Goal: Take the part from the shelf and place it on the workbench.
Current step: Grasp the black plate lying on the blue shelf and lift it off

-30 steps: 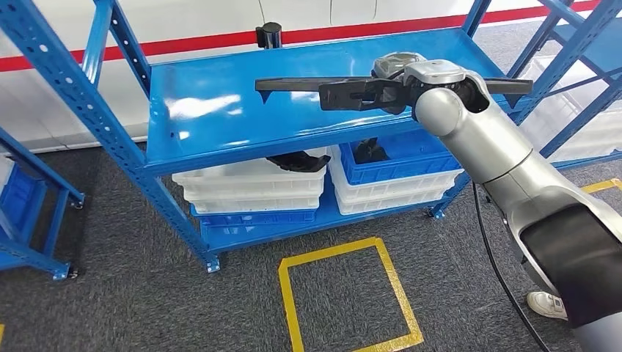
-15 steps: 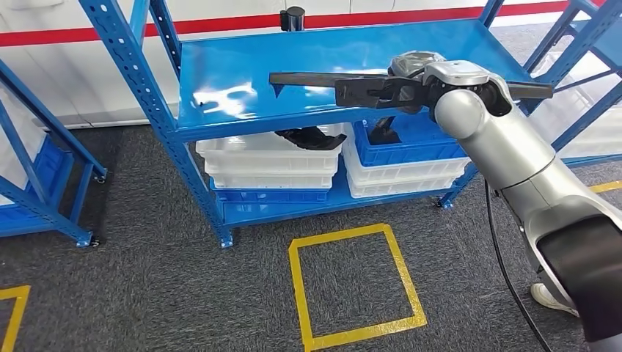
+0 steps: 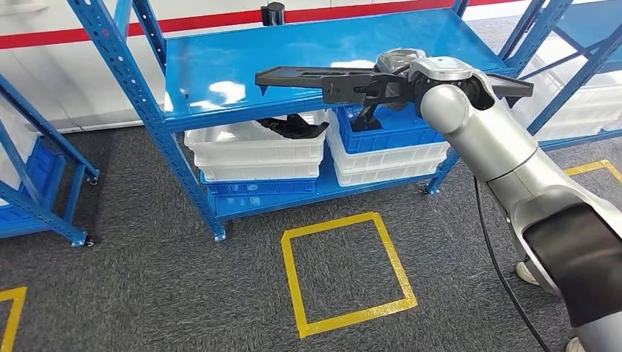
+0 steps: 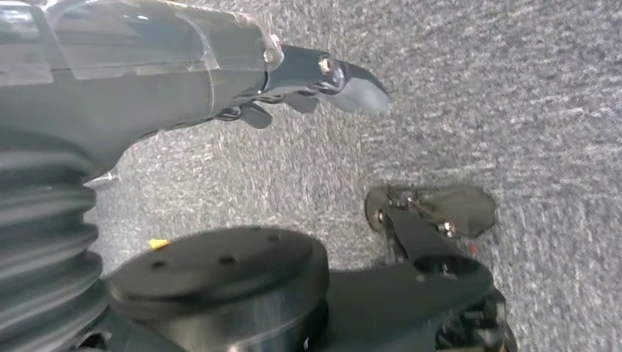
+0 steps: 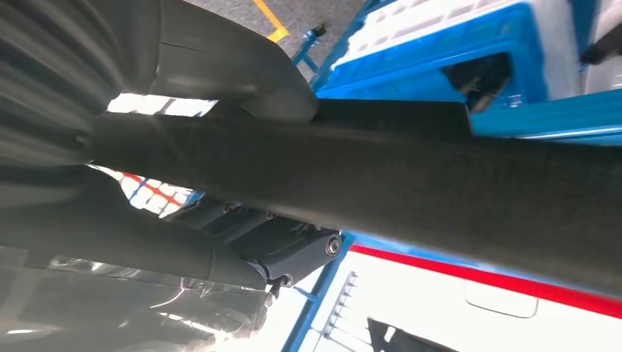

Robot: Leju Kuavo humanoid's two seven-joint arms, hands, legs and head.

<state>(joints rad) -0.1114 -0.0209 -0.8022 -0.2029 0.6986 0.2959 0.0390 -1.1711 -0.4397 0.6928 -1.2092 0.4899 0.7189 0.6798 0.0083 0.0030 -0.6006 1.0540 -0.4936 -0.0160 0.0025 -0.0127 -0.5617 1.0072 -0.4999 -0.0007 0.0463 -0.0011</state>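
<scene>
The part (image 3: pixel 293 74) is a long flat black bar, held level just above the blue shelf top (image 3: pixel 220 66). My right hand (image 3: pixel 364 89) grips it near its middle, and both ends stick out past the hand. In the right wrist view the part (image 5: pixel 440 176) crosses the picture with the hand's dark fingers (image 5: pixel 286 249) wrapped under it. My left hand (image 4: pixel 147 73) hangs over grey carpet with its fingers apart and nothing in it.
White crates (image 3: pixel 249 158) and a blue crate (image 3: pixel 396 130) sit on the lower shelf, with other black parts (image 3: pixel 293 129) in them. Blue racks stand at left (image 3: pixel 44 191) and right (image 3: pixel 579 73). A yellow tape square (image 3: pixel 345 264) marks the carpet. A person's shoe (image 3: pixel 524 273) is at right.
The whole picture has shifted, so the camera moved. My right hand still holds the part level above the shelf top.
</scene>
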